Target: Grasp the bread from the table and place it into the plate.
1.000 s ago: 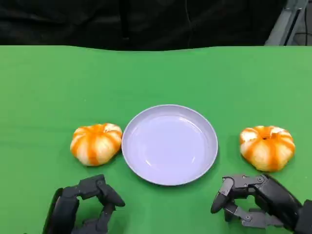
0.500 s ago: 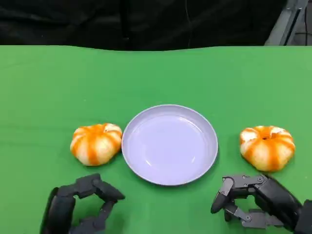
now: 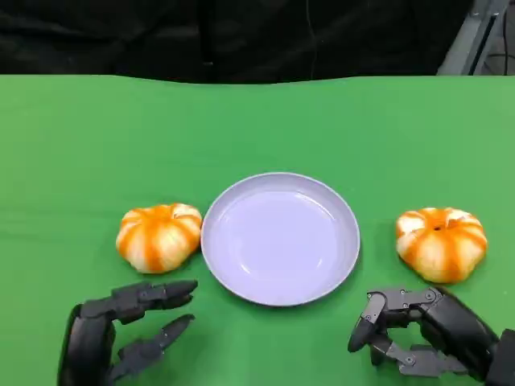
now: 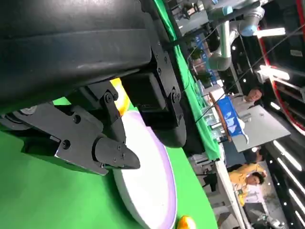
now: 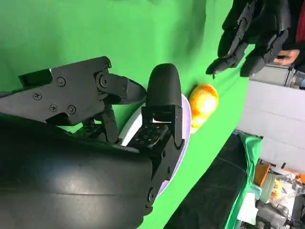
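Plate (image 3: 280,239) btwn two breads (image 3: 158,236) (image 3: 441,243), hands in front.

Green table (image 3: 257,121): far half open cloth, wide passage. Plate (image 3: 280,238) at centre; left bread (image 3: 158,236) just beside its left rim, narrow gap. Right bread (image 3: 441,244) well apart from the right rim, open lane between. Left hand (image 3: 129,334) near of left bread, fingers apart, bare cloth between them. Right hand (image 3: 418,330) near of right bread.
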Tool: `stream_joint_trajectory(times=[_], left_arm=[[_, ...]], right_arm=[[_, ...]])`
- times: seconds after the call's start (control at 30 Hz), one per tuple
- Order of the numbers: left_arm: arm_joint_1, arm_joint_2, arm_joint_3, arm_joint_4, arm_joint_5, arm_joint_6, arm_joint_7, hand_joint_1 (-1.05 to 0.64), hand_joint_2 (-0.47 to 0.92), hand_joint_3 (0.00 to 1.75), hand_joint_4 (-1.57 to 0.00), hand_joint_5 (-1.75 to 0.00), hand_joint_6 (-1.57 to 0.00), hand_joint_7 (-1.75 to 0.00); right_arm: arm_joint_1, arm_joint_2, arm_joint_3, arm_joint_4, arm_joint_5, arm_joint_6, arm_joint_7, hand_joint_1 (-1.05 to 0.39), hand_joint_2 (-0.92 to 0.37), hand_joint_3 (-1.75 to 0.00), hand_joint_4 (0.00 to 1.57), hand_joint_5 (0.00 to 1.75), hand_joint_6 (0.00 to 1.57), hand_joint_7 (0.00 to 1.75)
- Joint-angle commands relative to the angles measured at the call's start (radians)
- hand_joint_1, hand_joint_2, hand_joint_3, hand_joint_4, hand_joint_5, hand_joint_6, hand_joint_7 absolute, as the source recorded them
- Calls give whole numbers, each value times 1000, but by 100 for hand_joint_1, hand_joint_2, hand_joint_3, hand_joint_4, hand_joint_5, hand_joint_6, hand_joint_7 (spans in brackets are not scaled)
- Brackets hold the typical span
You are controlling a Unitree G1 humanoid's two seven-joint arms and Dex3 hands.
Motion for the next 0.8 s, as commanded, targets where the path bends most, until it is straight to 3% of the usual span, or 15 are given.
stream_joint_trajectory(times=[0.03, 0.37, 0.8], left_arm=[[-28, 49, 34, -21, -46, 25, -38, -19, 92, 11, -87, -20, -90, 0], [-60, 131, 78, -122, 86, 78, 32, -39, 92, 4, -77, -4, -71, 0], [-83, 221, 69, -252, 413, 199, 294, -54, 89, 0, -66, 0, -59, 0]], right_arm=[[0, -14, -3, 14, 5, -13, 6, -3, -85, -60, 71, 156, 82, 106], [3, -14, -1, 5, -4, -6, 1, -4, -85, -59, 70, 156, 82, 105], [4, -11, 0, 7, 1, -13, 5, -5, -85, -59, 71, 155, 82, 103]])
